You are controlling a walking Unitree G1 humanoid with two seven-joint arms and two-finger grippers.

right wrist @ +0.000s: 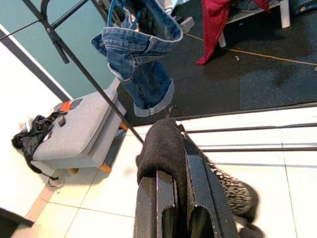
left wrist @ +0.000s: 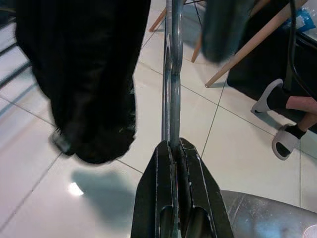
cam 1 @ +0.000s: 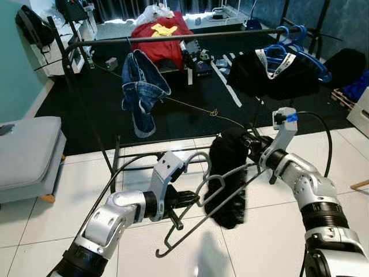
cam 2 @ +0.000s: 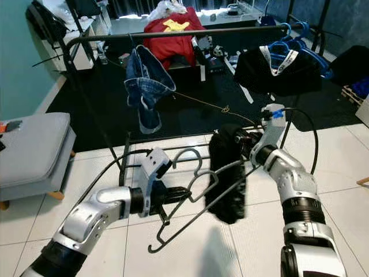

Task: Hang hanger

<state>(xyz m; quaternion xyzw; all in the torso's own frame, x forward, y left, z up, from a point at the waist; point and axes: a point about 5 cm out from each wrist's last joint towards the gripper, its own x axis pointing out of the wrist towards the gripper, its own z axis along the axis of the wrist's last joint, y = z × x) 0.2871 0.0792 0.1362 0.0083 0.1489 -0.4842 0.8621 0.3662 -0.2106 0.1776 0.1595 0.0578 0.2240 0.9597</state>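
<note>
A grey metal hanger (cam 1: 199, 199) hangs tilted in front of me over the white tiles. A black fuzzy garment (cam 1: 228, 179) hangs behind it. My left gripper (cam 1: 185, 200) is shut on the hanger near its hook, and the wire (left wrist: 171, 74) runs out from between the fingers. My right gripper (cam 1: 245, 141) is shut on the top of the black garment (right wrist: 166, 148). The black clothes rail (cam 1: 190, 37) stands beyond, carrying blue denim shorts (cam 1: 141, 86) and a black garment on blue hangers (cam 1: 279, 66).
The rail's base bars (cam 1: 155, 144) lie on the floor just ahead. A grey padded bench (cam 1: 26, 153) stands at the left. A red garment (cam 1: 161, 34) and clutter sit on the dark carpet behind. A person's sandalled feet (left wrist: 285, 124) appear in the left wrist view.
</note>
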